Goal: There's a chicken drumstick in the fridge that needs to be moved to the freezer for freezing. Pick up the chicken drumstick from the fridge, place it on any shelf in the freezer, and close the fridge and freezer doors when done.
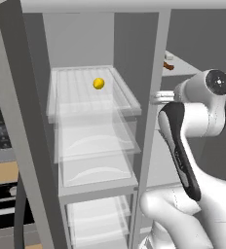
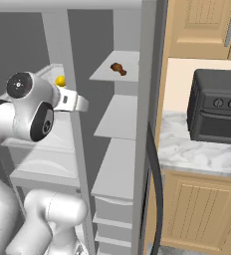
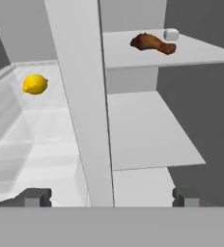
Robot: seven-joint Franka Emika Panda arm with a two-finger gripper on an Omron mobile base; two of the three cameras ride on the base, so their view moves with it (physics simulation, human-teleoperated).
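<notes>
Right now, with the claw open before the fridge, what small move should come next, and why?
Probably lower the claw, draw it back a little and shift it right, toward the drumstick. In the hand view the divider stands straight ahead of the open jaws, while the drumstick lies on the upper shelf to its right, untouched.

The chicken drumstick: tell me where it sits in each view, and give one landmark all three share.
Left base view: chicken drumstick far right, on the upper shelf behind the divider.
Right base view: drumstick upper middle, on the top shelf.
Hand view: drumstick top right, beside a small white block.
Shared landmark: the yellow lemon.
</notes>
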